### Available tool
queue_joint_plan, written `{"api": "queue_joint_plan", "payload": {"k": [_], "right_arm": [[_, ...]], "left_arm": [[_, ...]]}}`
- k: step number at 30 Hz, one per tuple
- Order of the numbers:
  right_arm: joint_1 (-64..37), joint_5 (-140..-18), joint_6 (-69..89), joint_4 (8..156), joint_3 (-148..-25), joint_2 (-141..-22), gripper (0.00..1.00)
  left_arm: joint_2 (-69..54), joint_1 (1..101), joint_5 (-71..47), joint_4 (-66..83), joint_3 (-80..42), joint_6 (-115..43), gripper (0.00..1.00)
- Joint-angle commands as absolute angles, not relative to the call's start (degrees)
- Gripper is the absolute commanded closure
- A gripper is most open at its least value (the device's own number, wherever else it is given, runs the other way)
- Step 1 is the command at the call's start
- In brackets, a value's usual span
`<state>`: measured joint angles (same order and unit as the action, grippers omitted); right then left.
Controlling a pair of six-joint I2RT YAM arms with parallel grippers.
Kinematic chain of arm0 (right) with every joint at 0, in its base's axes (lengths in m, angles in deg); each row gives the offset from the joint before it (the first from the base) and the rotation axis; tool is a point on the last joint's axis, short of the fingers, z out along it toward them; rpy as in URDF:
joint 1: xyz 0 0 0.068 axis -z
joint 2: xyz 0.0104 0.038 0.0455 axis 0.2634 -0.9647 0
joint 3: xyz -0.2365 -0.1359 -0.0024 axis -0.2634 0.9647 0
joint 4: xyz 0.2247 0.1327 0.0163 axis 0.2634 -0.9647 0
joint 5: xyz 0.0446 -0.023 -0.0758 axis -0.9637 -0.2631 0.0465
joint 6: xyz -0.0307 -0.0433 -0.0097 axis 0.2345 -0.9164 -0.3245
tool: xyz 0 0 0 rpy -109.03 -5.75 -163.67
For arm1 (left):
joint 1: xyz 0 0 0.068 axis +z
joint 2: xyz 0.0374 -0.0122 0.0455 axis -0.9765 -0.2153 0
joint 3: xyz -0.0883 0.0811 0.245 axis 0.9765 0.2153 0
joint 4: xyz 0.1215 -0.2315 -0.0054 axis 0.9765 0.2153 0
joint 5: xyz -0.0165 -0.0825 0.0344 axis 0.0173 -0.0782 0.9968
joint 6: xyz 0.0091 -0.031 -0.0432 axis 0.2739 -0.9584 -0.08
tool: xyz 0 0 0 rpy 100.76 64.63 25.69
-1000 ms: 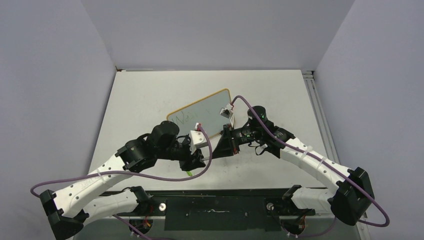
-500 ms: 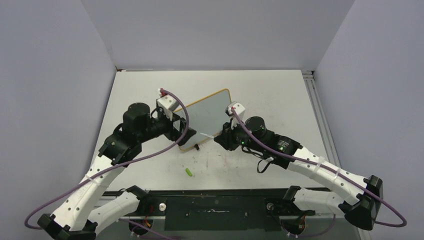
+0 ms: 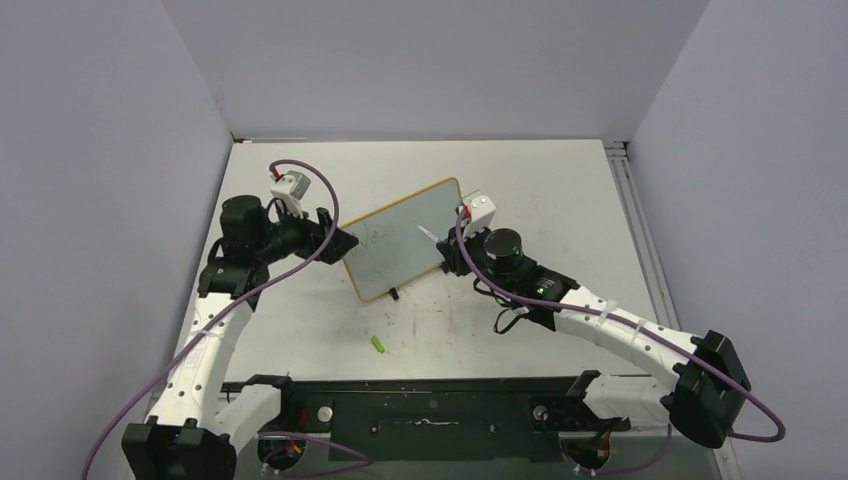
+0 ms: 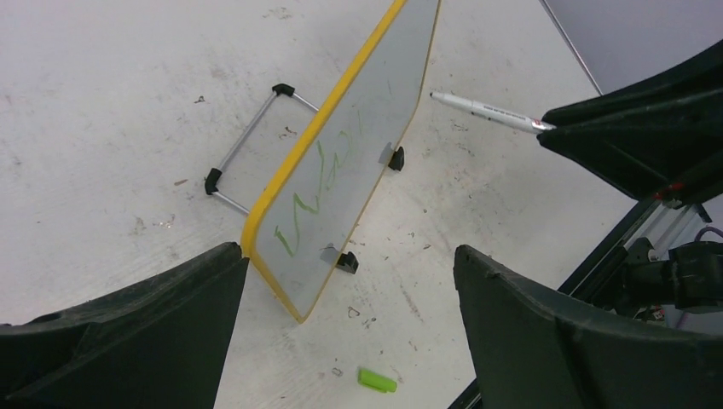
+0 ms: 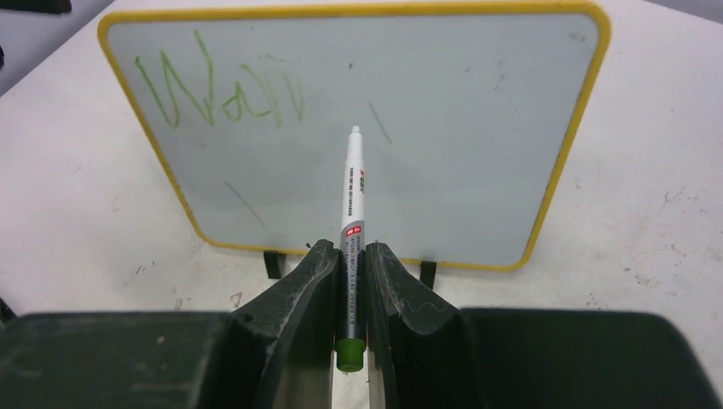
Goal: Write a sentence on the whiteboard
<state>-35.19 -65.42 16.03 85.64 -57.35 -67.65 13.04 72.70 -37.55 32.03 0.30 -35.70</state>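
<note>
The whiteboard [image 3: 400, 245] with its yellow frame stands tilted on black feet in the middle of the table, also seen in the wrist views [image 4: 349, 162] [image 5: 443, 153]. The sentence [image 5: 217, 89] is one green scrawled word at the board's upper left [image 4: 315, 196]. My right gripper [image 5: 349, 251] [image 3: 450, 255] is shut on a white marker [image 5: 353, 196] [image 4: 490, 111] with a green end. The marker's tip points at the board's middle, and I cannot tell whether it touches. Beside the board's left edge my left gripper [image 3: 335, 240] [image 4: 348, 250] stands wide open, holding nothing.
A small green cap [image 3: 378, 344] [image 4: 377, 380] lies on the table in front of the board. The board's wire stand leg [image 4: 251, 141] sticks out behind it. Grey walls close in the left, back and right, and a metal rail [image 3: 625, 190] runs along the right edge.
My left gripper has opened and swung from the near middle of the table to the board's left edge. The right gripper has carried the marker up to the board's face.
</note>
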Motion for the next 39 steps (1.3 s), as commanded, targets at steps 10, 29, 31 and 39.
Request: {"api": "queue_joint_plan", "payload": {"k": [10, 29, 31, 39], "right_arm": [[-28.0, -85.0, 14.4, 99.2, -59.1, -72.5, 0.95], [-28.1, -83.0, 14.8, 104.3, -60.4, -76.5, 0.95], [-28.1, -82.4, 14.7, 104.3, -60.3, -76.7, 0.95], [-28.1, -82.2, 14.5, 104.8, -60.5, -78.1, 0.95]], "left_arm": [[7.6, 73.7, -39.0, 24.6, 3.7, -35.1, 0.23], [3.9, 73.6, -38.0, 25.5, 2.9, -33.7, 0.55], [3.8, 73.6, -38.2, 25.4, 2.9, -33.7, 0.57], [3.4, 73.5, -38.5, 25.2, 2.9, -33.7, 0.61]]}}
